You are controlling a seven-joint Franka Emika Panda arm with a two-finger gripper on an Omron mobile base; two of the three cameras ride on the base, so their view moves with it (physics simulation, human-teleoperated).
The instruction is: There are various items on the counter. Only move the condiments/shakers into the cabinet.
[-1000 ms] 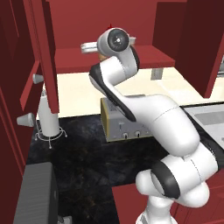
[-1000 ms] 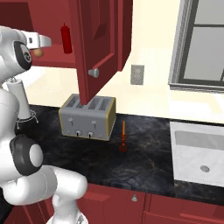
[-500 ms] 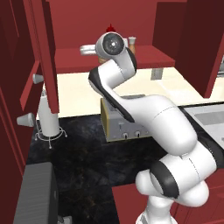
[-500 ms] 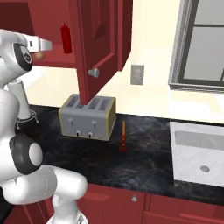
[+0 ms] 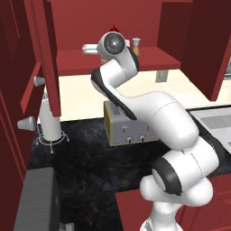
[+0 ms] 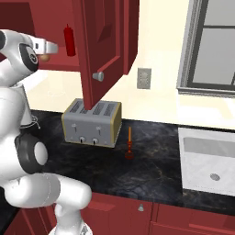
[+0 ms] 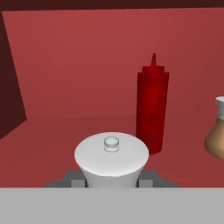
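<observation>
My gripper [image 7: 111, 178] is shut on a shaker [image 7: 111, 156] with a pale domed top, held over the red cabinet shelf [image 7: 52, 135]. Grey fingers [image 7: 70, 179] flank its body. The slim dark red squeeze bottle [image 7: 152, 109] stands upright on the shelf just behind it. A second tan shaker [image 7: 216, 133] stands at the right edge. From the left base view, that shaker [image 5: 136, 45] sits on the shelf [image 5: 153, 58] beside my wrist, and the bottle's nozzle [image 5: 115, 28] peeks above it. In the right base view my hand [image 6: 43, 46] reaches in near the bottle [image 6: 69, 40].
A grey four-slot toaster [image 6: 92, 121] stands on the black counter [image 6: 151, 170] under the open cabinet door [image 6: 103, 46]. A thin orange-red utensil [image 6: 130, 144] stands to its right, then a sink [image 6: 209, 160]. A white stand [image 5: 49, 122] is at the counter's left.
My wrist has shifted slightly at the shelf, and the shaker on the shelf has come into sight beside it. The grip on the held shaker is unchanged.
</observation>
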